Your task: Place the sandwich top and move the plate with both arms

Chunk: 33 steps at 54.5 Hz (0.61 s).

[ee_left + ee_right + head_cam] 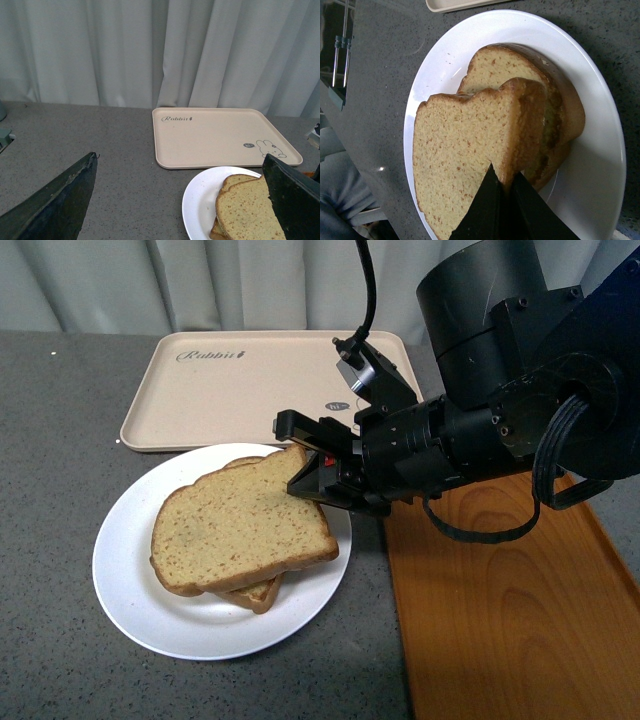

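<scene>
The sandwich top [240, 530], a tan speckled bread slice, lies tilted over another slice [260, 595] on the white plate [130, 590]. My right gripper [305, 475] is shut on its right edge, which is raised slightly. In the right wrist view the black fingertips [487, 200] pinch the crust of the sandwich top [460, 155], with the lower slice [510, 70] and plate [590, 165] beneath. My left gripper [175, 200] is open and holds nothing. It hangs over the table left of the plate [200, 200] and does not show in the front view.
A beige rabbit-print tray [240, 380] lies just behind the plate. An orange wood-grain tray [510, 620] sits to the plate's right, under my right arm. Grey tabletop [50, 440] surrounds them, and pale curtains [150, 50] hang at the back.
</scene>
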### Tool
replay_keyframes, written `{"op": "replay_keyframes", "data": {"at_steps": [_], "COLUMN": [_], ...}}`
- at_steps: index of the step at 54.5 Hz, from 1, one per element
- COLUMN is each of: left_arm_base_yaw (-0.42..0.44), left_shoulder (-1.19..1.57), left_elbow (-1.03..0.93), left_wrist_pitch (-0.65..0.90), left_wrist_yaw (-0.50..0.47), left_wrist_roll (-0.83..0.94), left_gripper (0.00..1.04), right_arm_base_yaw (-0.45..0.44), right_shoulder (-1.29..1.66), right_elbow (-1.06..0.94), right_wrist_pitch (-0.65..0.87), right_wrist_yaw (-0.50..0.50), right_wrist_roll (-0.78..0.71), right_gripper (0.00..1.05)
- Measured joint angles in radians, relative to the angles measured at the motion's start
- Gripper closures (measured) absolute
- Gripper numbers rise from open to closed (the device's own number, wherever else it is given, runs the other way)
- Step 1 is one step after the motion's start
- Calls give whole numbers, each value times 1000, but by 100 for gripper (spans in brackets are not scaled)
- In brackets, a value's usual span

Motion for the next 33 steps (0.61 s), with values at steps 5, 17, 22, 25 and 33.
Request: {"op": "replay_keyframes", "data": {"at_steps": [5,17,22,25,33], "left_arm_base_yaw": [0,0,0,0,0], "left_shoulder": [0,0,0,0,0], "left_elbow": [0,0,0,0,0], "left_wrist_pitch": [0,0,0,0,0], "left_wrist_yaw": [0,0,0,0,0], "left_wrist_roll": [0,0,0,0,0], "left_gripper": [6,6,6,6,6], "right_arm_base_yaw": [-10,-67,-97,-116,-178], "right_shoulder": [2,-48,-109,-153,-312], "right_elbow": [0,-64,-112,-142,-268], "right_wrist_pitch": [-3,33,73,84,89], "right_wrist_yaw": [11,61,98,125,280], "right_wrist_roll": [-1,-5,-3,-2,-31], "right_gripper": [90,43,27,18,10]}}
